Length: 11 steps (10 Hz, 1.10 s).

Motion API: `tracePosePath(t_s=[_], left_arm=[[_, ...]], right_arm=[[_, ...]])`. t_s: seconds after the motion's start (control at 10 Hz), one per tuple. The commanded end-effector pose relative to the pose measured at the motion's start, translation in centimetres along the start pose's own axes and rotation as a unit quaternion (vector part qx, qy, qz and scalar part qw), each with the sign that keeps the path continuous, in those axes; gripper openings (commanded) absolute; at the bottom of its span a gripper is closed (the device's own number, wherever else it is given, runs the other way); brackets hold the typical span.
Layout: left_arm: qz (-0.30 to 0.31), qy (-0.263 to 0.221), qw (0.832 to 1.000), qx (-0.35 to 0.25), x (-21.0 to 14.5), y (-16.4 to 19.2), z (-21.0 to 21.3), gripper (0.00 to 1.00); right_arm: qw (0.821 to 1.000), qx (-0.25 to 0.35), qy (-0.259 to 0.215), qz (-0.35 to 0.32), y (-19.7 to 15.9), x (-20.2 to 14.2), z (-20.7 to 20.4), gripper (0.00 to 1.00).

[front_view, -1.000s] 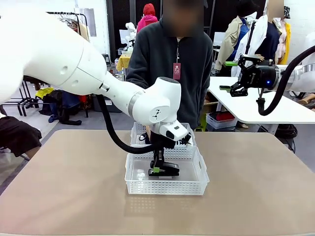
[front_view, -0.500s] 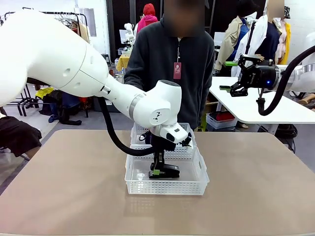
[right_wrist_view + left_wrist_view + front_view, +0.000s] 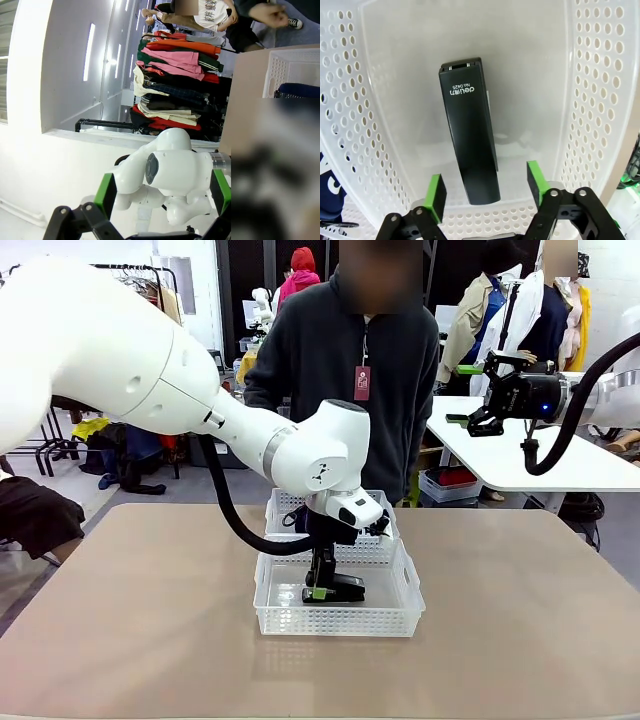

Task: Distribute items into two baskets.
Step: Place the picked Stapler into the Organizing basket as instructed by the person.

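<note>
The black stapler [image 3: 470, 135] lies flat on the floor of the near basket [image 3: 592, 100]. My left gripper [image 3: 486, 189] hangs over its near end, open, with a green pad on each side and clear of it. From the front, the left gripper [image 3: 319, 586] reaches down into the near basket [image 3: 270, 618] beside the stapler [image 3: 340, 591]. The far basket [image 3: 283, 508] stands right behind it. A corner of the navy pouch [image 3: 327, 192] shows through the lattice wall; the pouch [image 3: 299, 90] also lies in a white basket [image 3: 287, 67]. My right gripper [image 3: 478, 422] is raised high at the right, open and empty.
A person in a dark fleece [image 3: 340, 370] stands at the table's far edge behind the baskets. The tan tabletop [image 3: 130, 620] is bare on both sides of the baskets. A white table [image 3: 520, 465] stands farther off at the right.
My left gripper has opened and let go of the stapler, which now rests in the near basket. The right arm has stayed where it was.
</note>
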<state>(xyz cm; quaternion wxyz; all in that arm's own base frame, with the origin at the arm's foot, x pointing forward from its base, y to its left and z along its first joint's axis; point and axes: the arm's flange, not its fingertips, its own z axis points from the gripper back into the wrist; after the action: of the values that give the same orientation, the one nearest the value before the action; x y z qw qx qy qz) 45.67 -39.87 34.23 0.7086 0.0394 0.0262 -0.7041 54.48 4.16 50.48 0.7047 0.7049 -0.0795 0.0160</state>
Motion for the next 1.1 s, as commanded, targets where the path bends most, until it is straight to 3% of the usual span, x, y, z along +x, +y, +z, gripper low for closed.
tracePosePath(t_s=[0.0,0.6,1.0], left_arm=[[0.001,-0.008,1.000,-0.017,-0.6,-0.5,1.7,1.00],[0.006,-0.018,1.000,-0.012,-0.9,-0.6,5.5,1.00],[0.017,-0.015,1.000,-0.003,-0.3,-0.5,5.8,1.00]], right_arm=[[1.000,0.005,0.001,0.000,0.2,-0.1,0.1,1.00],[1.000,0.005,0.001,0.000,0.2,-0.1,0.1,1.00],[1.000,0.005,0.001,0.000,0.2,-0.1,0.1,1.00]])
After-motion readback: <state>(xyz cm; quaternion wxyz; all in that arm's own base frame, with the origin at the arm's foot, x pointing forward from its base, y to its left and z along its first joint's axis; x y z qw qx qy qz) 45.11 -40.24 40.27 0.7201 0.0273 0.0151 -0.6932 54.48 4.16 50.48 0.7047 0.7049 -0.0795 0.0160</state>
